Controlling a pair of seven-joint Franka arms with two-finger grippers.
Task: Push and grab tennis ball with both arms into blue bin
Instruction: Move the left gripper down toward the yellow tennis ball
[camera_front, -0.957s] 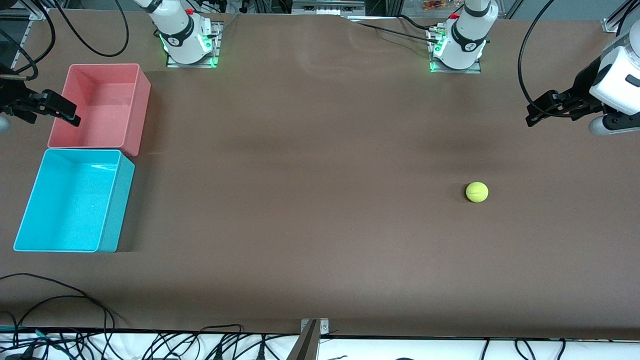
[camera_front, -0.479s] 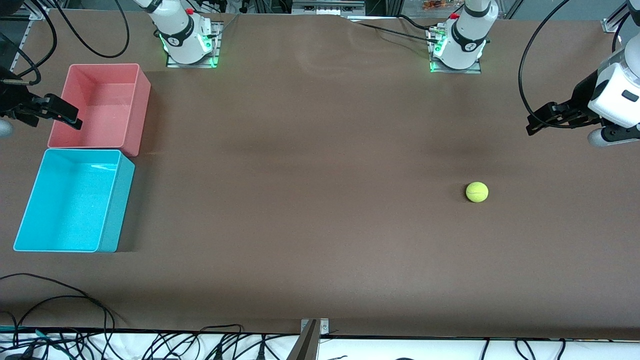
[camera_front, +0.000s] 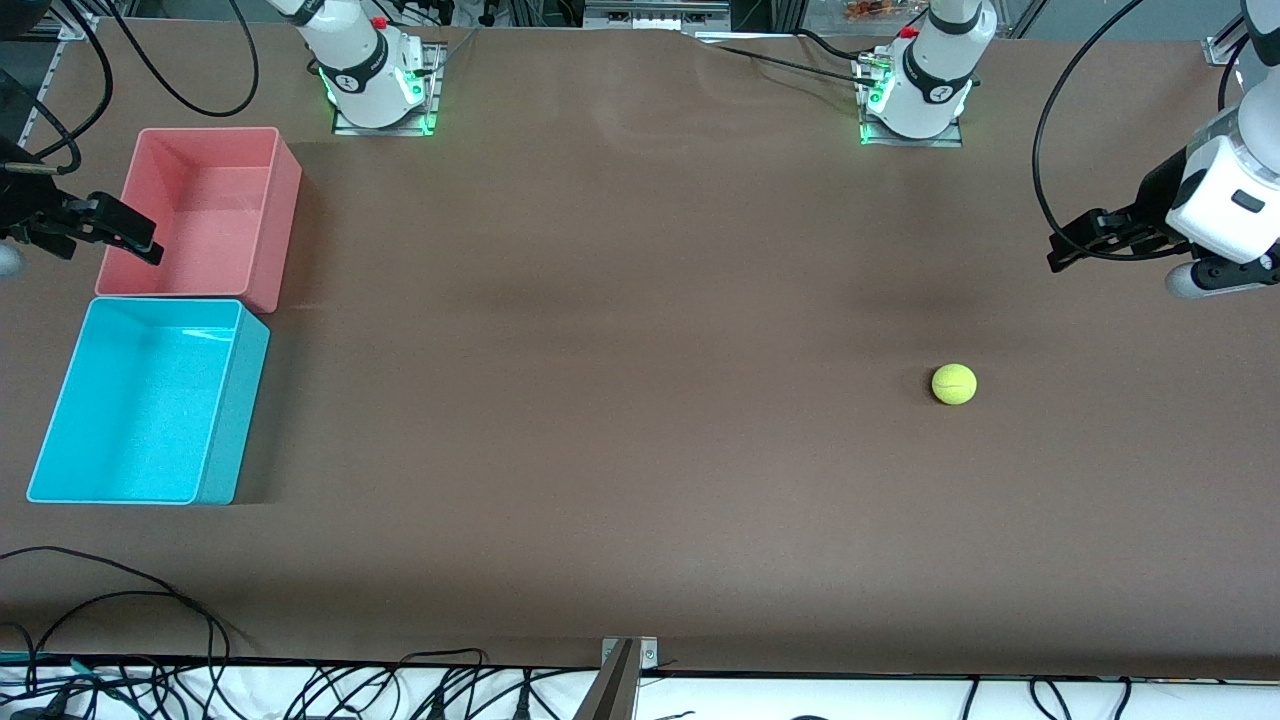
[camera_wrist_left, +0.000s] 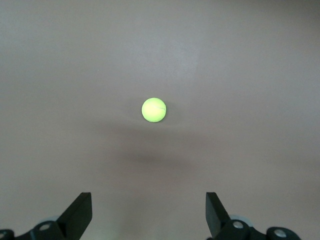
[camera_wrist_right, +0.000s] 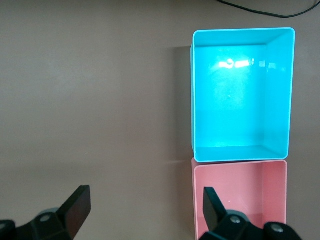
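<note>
The yellow-green tennis ball (camera_front: 954, 384) lies alone on the brown table toward the left arm's end. In the left wrist view the tennis ball (camera_wrist_left: 154, 109) sits ahead of my open left gripper (camera_wrist_left: 149, 207), well apart from it. My left gripper (camera_front: 1065, 245) hangs over the table's end, its jaws wide and nothing between them. The blue bin (camera_front: 232, 420) stands at the right arm's end. My right gripper (camera_front: 140, 235) hovers open and holding nothing over the edge of the pink bin (camera_front: 285, 200). The right wrist view shows the blue bin (camera_wrist_right: 242, 95) with nothing in it, beside the right gripper (camera_wrist_right: 147, 202).
The pink bin (camera_wrist_right: 240, 195) touches the blue bin on the side nearer the robot bases. Loose black cables (camera_front: 120, 590) run along the table's front edge. A wide stretch of bare table (camera_front: 600, 380) separates the ball from the bins.
Both hands have shifted slightly in place, the left wrist sinking a little. The ball and both bins have not moved.
</note>
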